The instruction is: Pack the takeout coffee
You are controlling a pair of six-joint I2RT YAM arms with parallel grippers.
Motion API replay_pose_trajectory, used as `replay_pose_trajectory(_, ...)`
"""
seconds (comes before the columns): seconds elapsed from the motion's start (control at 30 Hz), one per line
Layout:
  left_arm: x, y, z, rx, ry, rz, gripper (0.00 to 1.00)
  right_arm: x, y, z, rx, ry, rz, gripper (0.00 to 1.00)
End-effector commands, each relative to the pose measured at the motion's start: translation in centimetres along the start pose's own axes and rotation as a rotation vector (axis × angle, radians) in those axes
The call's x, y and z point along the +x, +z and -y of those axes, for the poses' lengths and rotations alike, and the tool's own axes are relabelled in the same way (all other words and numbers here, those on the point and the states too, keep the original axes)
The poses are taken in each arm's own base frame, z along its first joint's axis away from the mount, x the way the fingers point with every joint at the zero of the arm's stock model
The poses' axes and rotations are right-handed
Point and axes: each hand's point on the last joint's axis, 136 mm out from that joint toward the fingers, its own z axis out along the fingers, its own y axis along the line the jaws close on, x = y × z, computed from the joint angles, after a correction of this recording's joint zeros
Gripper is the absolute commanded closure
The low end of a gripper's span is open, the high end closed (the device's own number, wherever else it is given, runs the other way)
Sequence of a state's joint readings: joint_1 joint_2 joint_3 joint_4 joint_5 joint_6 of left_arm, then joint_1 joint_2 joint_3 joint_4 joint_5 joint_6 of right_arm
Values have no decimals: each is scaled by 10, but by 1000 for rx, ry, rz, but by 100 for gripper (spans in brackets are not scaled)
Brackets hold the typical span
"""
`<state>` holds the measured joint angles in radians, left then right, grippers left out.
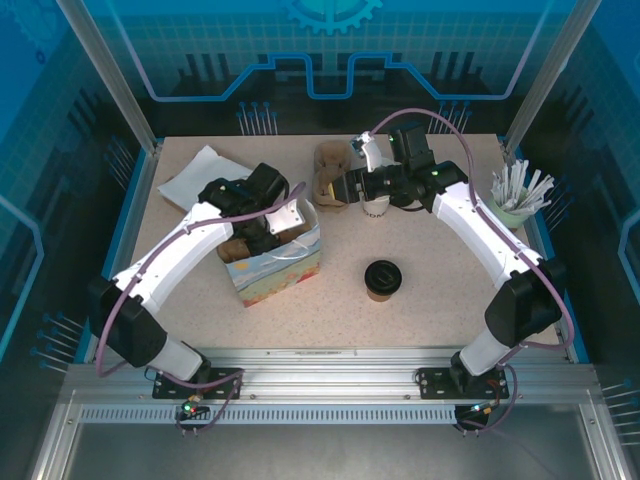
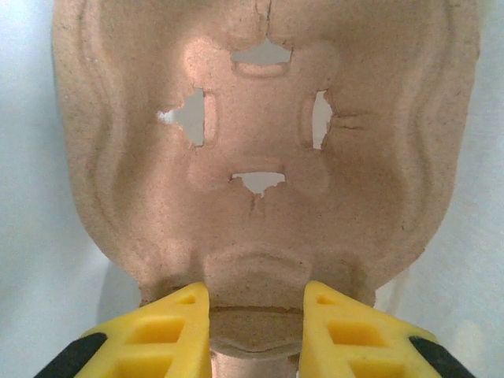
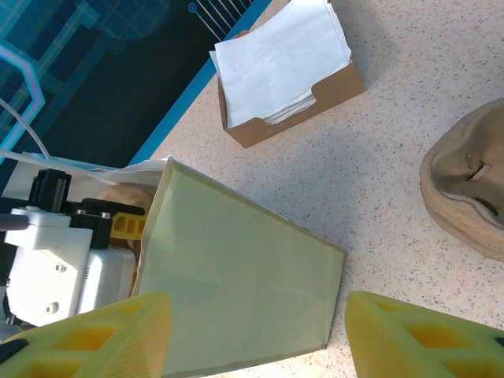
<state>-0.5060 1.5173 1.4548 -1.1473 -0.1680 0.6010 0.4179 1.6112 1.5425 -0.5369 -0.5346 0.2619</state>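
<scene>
The takeout coffee (image 1: 382,279), a brown paper cup with a black lid, stands upright alone on the table, right of the paper bag (image 1: 285,268). My left gripper (image 1: 272,226) reaches down into the bag's open top. In the left wrist view my left gripper (image 2: 256,295) is shut on the edge of a brown pulp cup carrier (image 2: 260,157), with pale bag walls on both sides. My right gripper (image 1: 346,186) hovers open at the back of the table, well behind the coffee. In the right wrist view my right gripper (image 3: 256,303) holds nothing, and the bag's pale green side (image 3: 236,276) lies beyond it.
More pulp carriers (image 1: 329,170) sit at the back centre, with a white cup (image 1: 375,206) partly under my right arm. A cardboard tray of white napkins (image 3: 283,71) is at the back left. A green cup of stirrers (image 1: 517,200) stands at the right edge.
</scene>
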Motion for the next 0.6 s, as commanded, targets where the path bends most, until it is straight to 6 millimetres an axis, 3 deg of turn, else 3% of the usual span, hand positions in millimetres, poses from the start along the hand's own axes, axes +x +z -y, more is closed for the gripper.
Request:
replay_pose_trajectory(0.0,9,14,3,38,-1,-50,73,1,3,3,-16,-1,-5,38)
replay_pose_trajectory(0.57,7,43,1,114,-89,-44,72,6,3,5,-9,1,-11,38)
